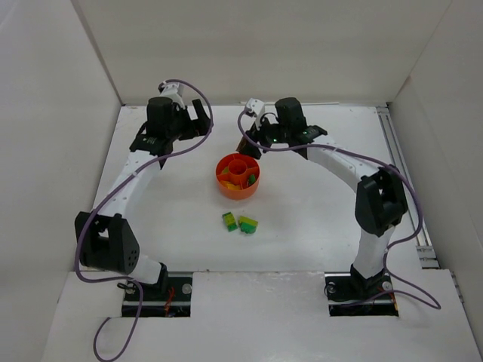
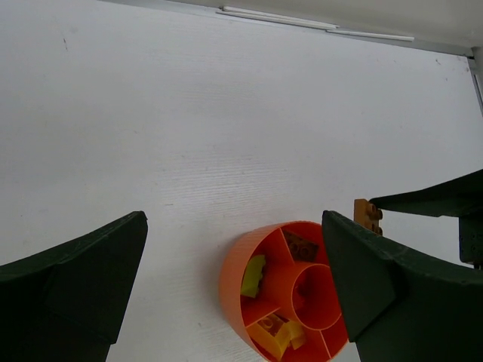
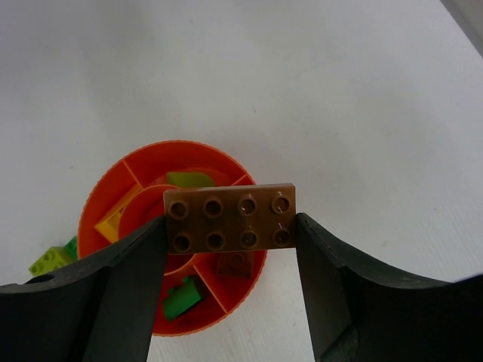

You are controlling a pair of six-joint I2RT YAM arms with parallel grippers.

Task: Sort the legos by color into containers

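Note:
The orange dish (image 1: 238,185) stands mid-table, with its compartments ringing a central cup. My right gripper (image 3: 230,220) hangs above it, shut on a brown eight-stud lego (image 3: 230,219) gripped by its short ends. In the right wrist view the sections below hold a lime piece (image 3: 189,179), a yellow one (image 3: 113,222), a green one (image 3: 183,296) and a small brown one (image 3: 235,264). My left gripper (image 2: 234,219) is open and empty over bare table, just beyond the dish (image 2: 230,283). Two green-and-yellow legos (image 1: 229,221) (image 1: 247,224) lie on the table in front of the dish.
White walls enclose the table at the back and both sides. A metal rail (image 1: 400,173) runs along the right edge. The two grippers (image 1: 198,119) (image 1: 249,139) sit close together behind the dish. A lime lego (image 3: 51,259) shows beside the dish's left rim.

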